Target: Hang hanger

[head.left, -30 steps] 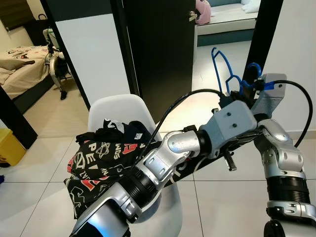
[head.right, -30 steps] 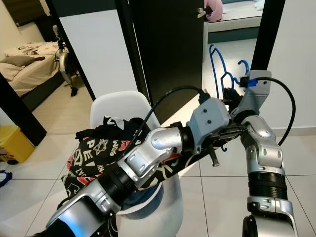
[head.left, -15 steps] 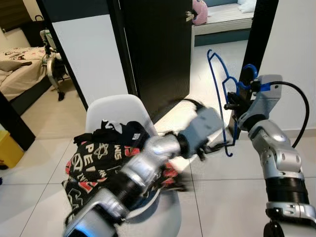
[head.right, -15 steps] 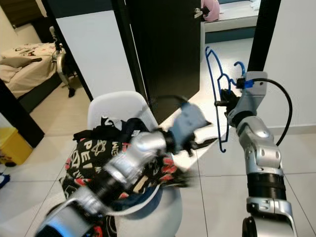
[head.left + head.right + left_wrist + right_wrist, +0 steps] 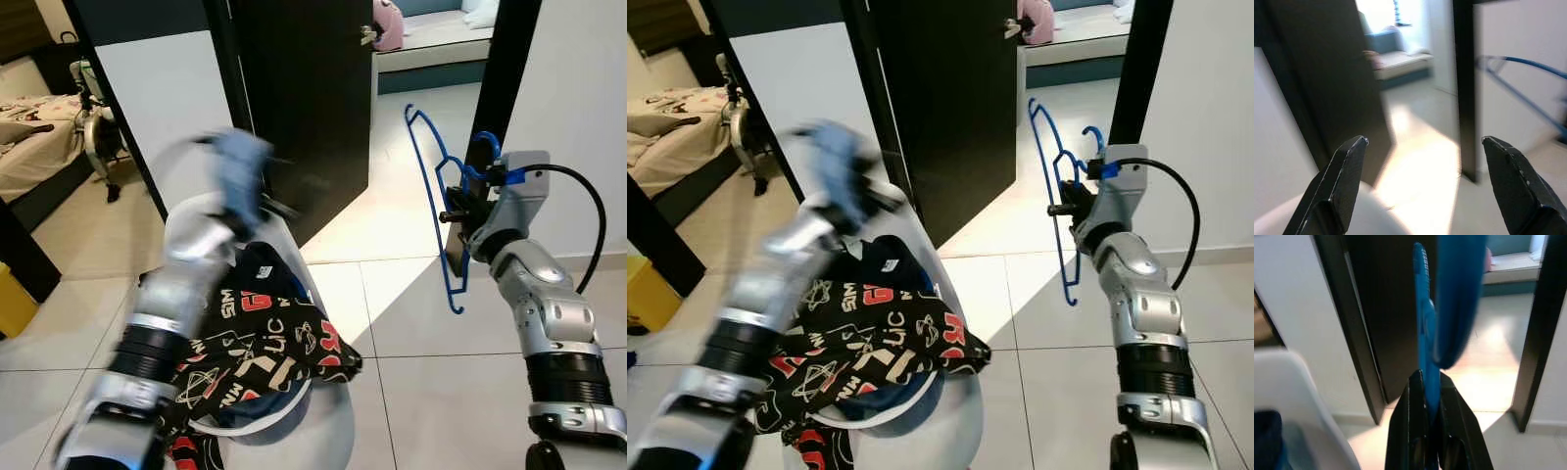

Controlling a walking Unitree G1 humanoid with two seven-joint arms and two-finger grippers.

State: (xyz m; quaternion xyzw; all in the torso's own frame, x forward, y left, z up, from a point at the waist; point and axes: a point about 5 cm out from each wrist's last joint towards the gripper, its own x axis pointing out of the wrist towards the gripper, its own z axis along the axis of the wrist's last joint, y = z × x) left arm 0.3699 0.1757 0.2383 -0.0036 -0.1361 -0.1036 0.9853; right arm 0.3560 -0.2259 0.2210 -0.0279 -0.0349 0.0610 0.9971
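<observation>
A blue wire hanger is held upright in the air at the right, in front of a dark door frame. My right gripper is shut on it just below the hook, and in the right wrist view the fingers pinch the blue hanger. My left arm is blurred and raised over the chair at the left, well apart from the hanger. The left gripper is open with nothing between its fingers, and the hanger shows off to one side of it.
A white chair piled with black printed clothes stands just in front of me. Behind it a dark door stands ajar, with a tiled floor beyond. At the far left a doorway opens onto a bedroom.
My left arm has swung from across the front of the right arm over to the left, above the chair. The right gripper still holds the hanger, at about the same height.
</observation>
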